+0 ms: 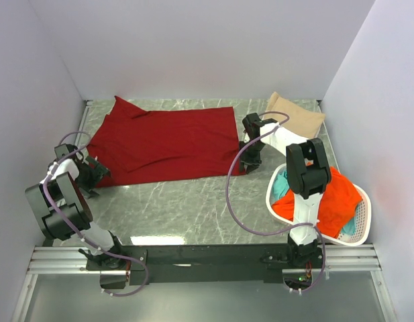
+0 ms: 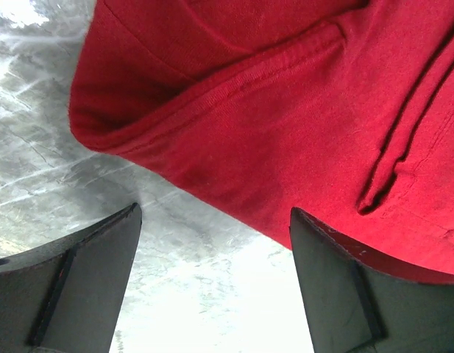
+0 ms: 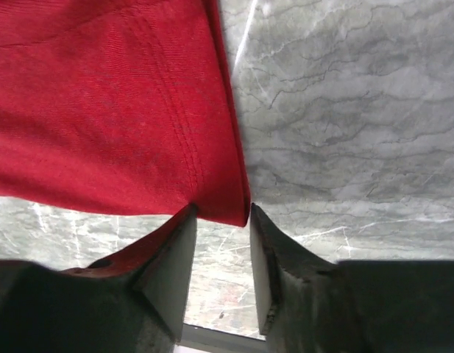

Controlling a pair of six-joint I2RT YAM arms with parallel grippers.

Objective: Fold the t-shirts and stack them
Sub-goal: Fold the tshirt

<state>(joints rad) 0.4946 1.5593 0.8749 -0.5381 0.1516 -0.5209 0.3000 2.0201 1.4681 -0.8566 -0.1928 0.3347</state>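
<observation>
red shirt (image 1: 163, 144) spread flat on far half of worktop (image 1: 186, 208), sleeve rumpled at far left. left jaws spread wide at shirt's near left corner, hem at tips, nothing held. right jaws nearly together, narrow gap, straddling shirt's near right corner; cloth touches both tips, no firm pinch visible. tan shirt (image 1: 297, 115) folded at far right corner. orange shirt (image 1: 337, 201) and teal shirt (image 1: 282, 184) in basket (image 1: 363, 221), near right
</observation>
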